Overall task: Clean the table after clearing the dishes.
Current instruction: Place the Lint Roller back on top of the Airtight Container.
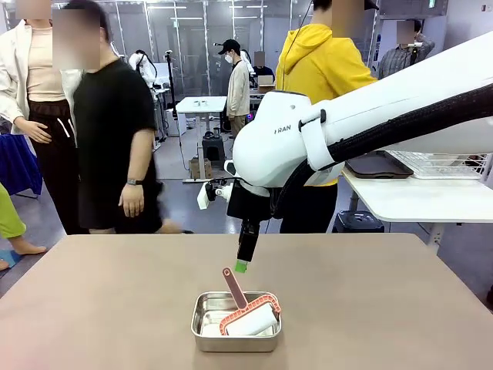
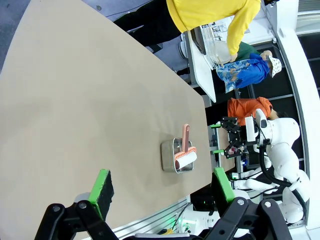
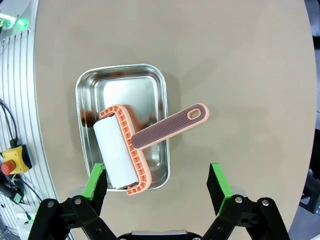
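The table (image 1: 92, 308) was a broad matte taupe-brown slab, bare over most of its top. Near the middle of its robot-side edge sat a shiny steel pan (image 1: 206, 327), rectangular with rounded corners. In it lay a lint roller (image 1: 252, 317): a white cylinder in a ribbed salmon-pink frame, its ridged handle rising out over the pan's far rim. The roller hid part of the pan's floor, and its sheet surface was too plain to show any dirt.

The right end effector (image 3: 158, 182) hung released above the pan, jaws spread wide, grasping nothing; from its wrist camera one green pad (image 3: 95, 182) stood over the roller's end and the other over bare table beside the pan. In the front view only one green fingertip (image 1: 241, 267) showed below the black body, the other finger lined up behind it.

The left end effector (image 2: 162, 192) was also released and empty, high above the table's edge, its black linkage cut off by the frame.

Beyond the far edge stood a person in a yellow hoodie (image 1: 323, 65), largely hidden by the arm, and another in black (image 1: 112, 139).
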Robot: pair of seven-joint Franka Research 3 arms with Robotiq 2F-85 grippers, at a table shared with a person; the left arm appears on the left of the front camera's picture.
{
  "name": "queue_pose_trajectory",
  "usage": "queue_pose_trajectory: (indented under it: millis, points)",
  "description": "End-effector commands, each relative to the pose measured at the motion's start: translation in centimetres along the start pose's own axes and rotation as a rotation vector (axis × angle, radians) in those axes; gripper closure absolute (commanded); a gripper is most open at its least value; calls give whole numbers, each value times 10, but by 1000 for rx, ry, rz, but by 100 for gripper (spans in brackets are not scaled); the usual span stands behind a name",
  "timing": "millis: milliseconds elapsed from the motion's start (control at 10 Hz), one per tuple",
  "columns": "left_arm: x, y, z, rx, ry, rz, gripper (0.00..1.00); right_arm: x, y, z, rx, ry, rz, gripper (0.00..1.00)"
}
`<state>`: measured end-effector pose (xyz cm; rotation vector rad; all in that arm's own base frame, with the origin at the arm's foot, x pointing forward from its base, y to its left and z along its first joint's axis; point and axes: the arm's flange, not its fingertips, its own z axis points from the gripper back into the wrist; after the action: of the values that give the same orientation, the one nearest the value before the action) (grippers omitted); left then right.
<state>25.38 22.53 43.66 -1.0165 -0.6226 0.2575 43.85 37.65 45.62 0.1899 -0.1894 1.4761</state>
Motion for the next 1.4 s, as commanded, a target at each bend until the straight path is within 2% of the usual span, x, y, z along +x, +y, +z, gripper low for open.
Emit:
queue_pose_trajectory:
  millis: [0, 200, 300, 400, 500, 700, 900, 1000, 1100, 1300]
  points:
    - [0, 0, 1, -6, -8, -5, 0, 2, 2, 0, 0, 1, 6, 0]
    - [0, 0, 1, -6, -8, -5, 0, 0, 0, 0, 0, 0, 0, 0]
    - [0, 0, 1, -6, -8, -5, 0, -15, -17, 26, 69, -47, -198, 0]
    - [0, 0, 1, -6, -8, -5, 0, -51, -35, 53, 176, -163, -406, 0]
    - [0, 0, 1, -6, -8, -5, 0, -98, -46, 74, 261, -293, -581, 0]
    - [0, 0, 1, -6, -8, -5, 0, -196, -42, 99, 405, -458, -795, 0]
    - [0, 0, 1, -6, -8, -5, 0, -291, -36, 127, 439, -617, -996, 0]
    - [0, 0, 1, -6, -8, -5, 0, -332, -32, 134, 451, -666, -1078, 0]
    - [0, 0, 1, -6, -8, -5, 0, -379, -28, 140, 429, -746, -1210, 0]
    - [0, 0, 1, -6, -8, -5, 0, -486, -7, 138, 405, -956, -1476, 0]
